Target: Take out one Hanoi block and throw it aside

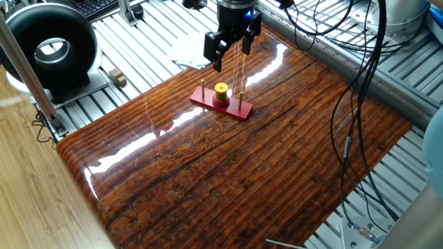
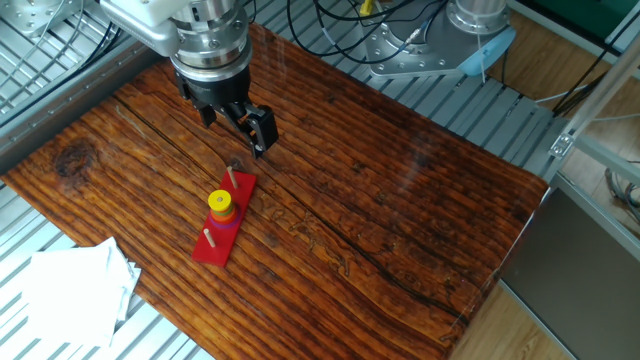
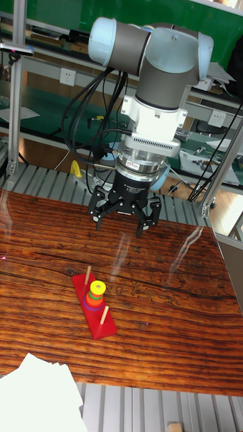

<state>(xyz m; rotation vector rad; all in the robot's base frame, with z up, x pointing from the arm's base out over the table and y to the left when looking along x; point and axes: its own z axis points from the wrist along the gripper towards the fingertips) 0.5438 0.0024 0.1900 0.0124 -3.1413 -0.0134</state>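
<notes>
The Hanoi block (image 1: 221,88) (image 2: 220,202) (image 3: 98,288) is a small yellow disc topping a short stack of orange and red rings on the middle peg of a flat red base (image 1: 239,108) (image 2: 208,250) (image 3: 104,329). My gripper (image 1: 230,51) (image 2: 232,130) (image 3: 121,223) hangs open above the table, behind and higher than the stack, with nothing between its fingers. Thin bare pegs stand at both ends of the base.
White paper sheets (image 2: 70,290) (image 3: 37,398) lie off the wooden table's edge near the base. A black round device (image 1: 48,45) and a small wooden block (image 1: 116,77) sit on the metal frame. Cables (image 1: 360,90) hang over the table's far side.
</notes>
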